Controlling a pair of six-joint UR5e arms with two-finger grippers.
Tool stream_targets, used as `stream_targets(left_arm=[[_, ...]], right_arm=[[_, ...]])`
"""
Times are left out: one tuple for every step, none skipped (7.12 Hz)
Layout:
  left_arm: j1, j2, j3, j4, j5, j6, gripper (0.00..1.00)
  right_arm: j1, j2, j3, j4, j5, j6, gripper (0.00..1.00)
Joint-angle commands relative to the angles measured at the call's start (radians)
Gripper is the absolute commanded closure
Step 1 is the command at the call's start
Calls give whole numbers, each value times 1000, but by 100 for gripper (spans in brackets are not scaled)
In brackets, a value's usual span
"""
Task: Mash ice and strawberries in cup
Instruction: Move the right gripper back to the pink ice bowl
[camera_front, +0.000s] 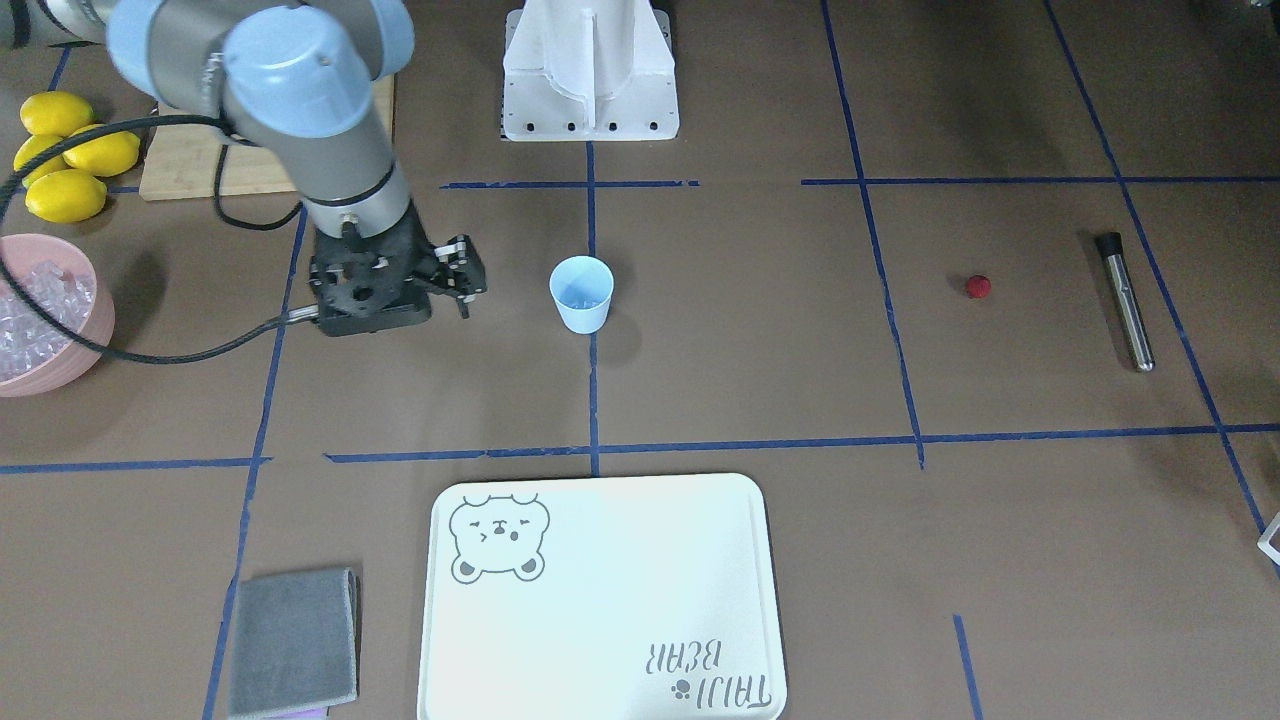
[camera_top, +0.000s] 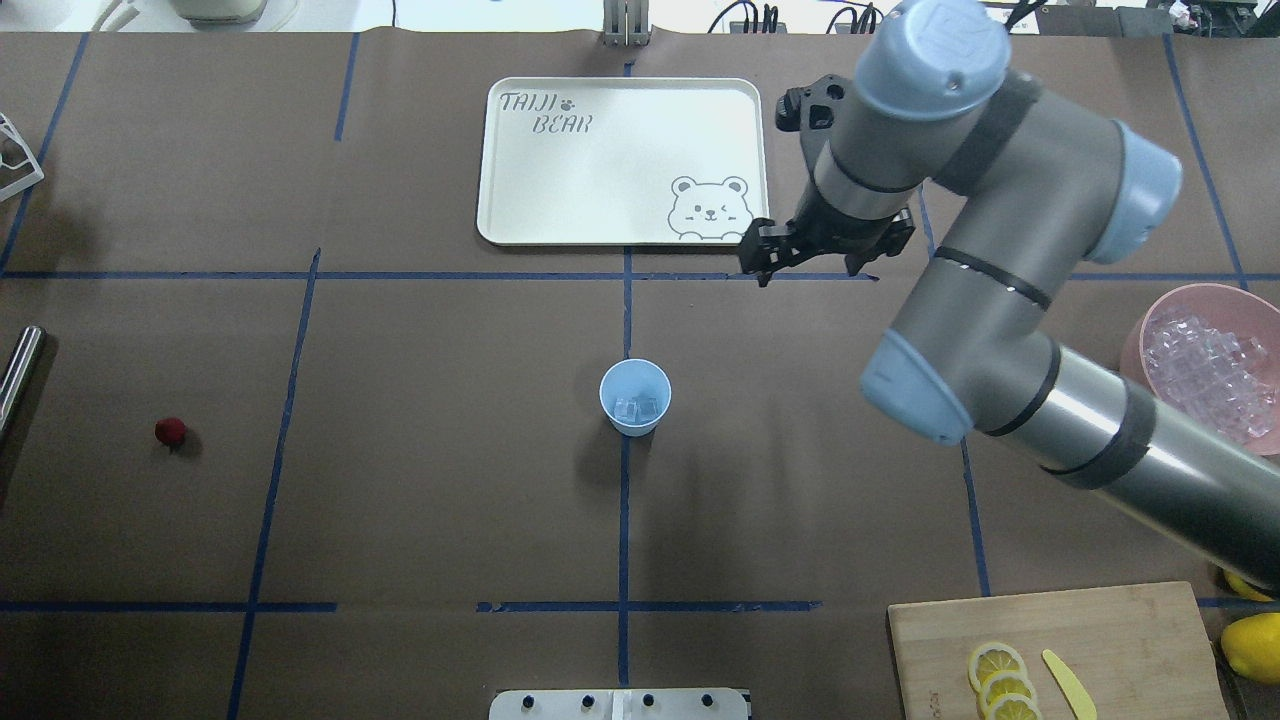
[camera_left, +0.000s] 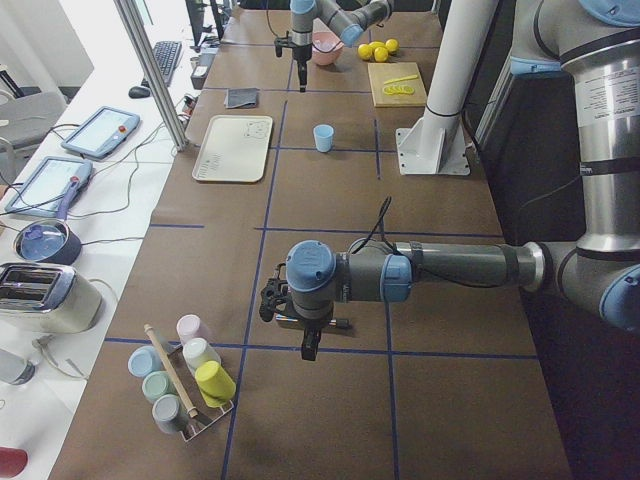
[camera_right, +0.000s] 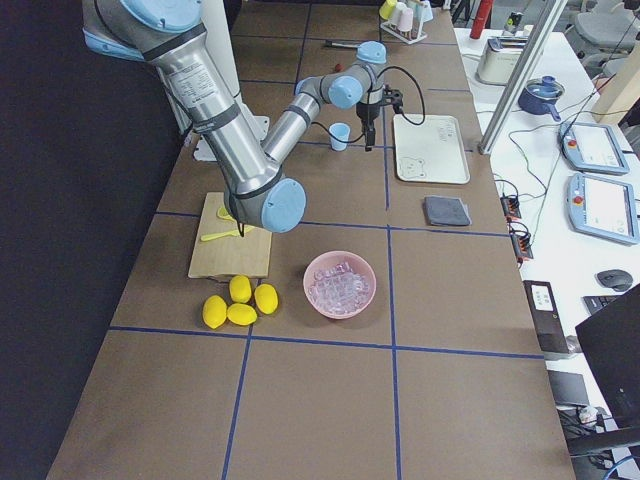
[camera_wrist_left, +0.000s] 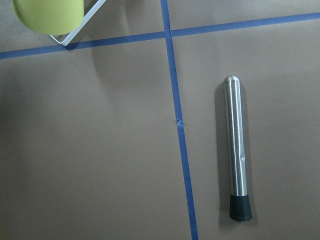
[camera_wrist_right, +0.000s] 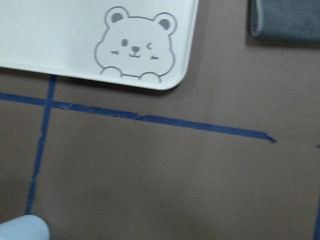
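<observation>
The pale-blue cup (camera_top: 635, 395) stands upright at the table's middle with a few clear ice cubes (camera_top: 637, 408) in it. It also shows in the front view (camera_front: 581, 292). More ice fills the pink bowl (camera_top: 1140, 350) at the right. The dark-red strawberry (camera_top: 171, 431) lies alone at the far left. My right gripper (camera_top: 765, 262) hangs above the table beyond and right of the cup, jaws open, holding nothing. My left gripper (camera_left: 310, 352) shows only in the exterior left view, open and empty. Its wrist camera looks down on a steel muddler (camera_wrist_left: 236, 150).
A white bear tray (camera_top: 520, 200) lies beyond the cup. A grey cloth (camera_front: 293, 640) is beside it. A cutting board (camera_top: 1100, 640) holds lemon slices, with whole lemons (camera_front: 65, 155) next to it. A rack of cups (camera_left: 185, 385) stands near my left arm.
</observation>
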Motion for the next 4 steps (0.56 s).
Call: stream_targets(left_arm=[[0,-1,-1,-1,-1,0,0],[0,-2,-2,-1,0,0,0],[0,-2,-2,-1,0,0,0],[0,-2,-2,-1,-1,-2,0]], right_arm=[[176,-210,83,0,86,-298,0],[252,-296,96,0,124,-436,0],[338,-371,96,0,180,-579,0],[401,-415,96,0,204,-682,0]])
